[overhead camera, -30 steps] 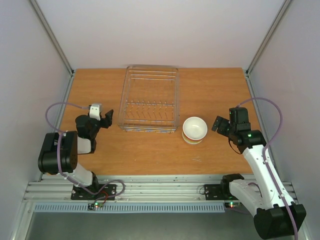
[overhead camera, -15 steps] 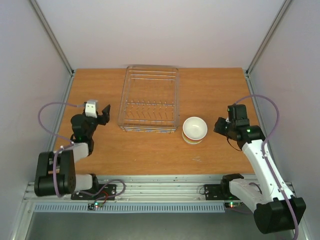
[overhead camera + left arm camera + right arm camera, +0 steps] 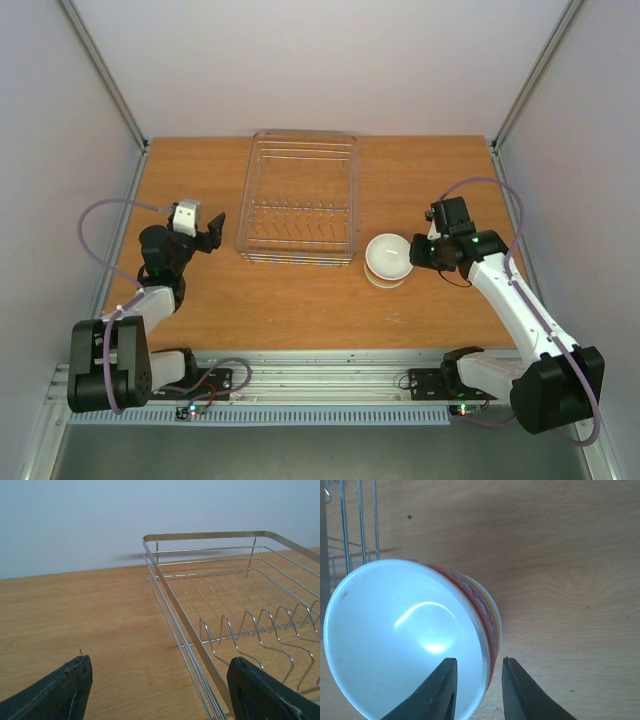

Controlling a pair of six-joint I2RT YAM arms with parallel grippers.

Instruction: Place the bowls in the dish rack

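A stack of nested bowls (image 3: 389, 259) stands on the table just right of the dish rack (image 3: 300, 195). The top bowl (image 3: 405, 640) has a white inside and a red patterned outside, with orange and green rims below it. My right gripper (image 3: 420, 250) reaches the stack's right side. Its jaws (image 3: 479, 660) are narrowed astride the top rim, one finger over the inside and one outside, with a gap showing on both sides. My left gripper (image 3: 212, 233) stands open left of the rack, empty, facing the rack's side wall (image 3: 210, 535).
The silvery wire rack holds nothing; a row of prongs (image 3: 260, 625) runs across its floor. A corner of its wires (image 3: 350, 525) shows beside the bowls. Grey walls bound the wooden table (image 3: 200, 180) on three sides.
My right arm has swung left to the bowls and its jaws have narrowed over the rim. My left arm has risen a little, its jaws slightly wider.
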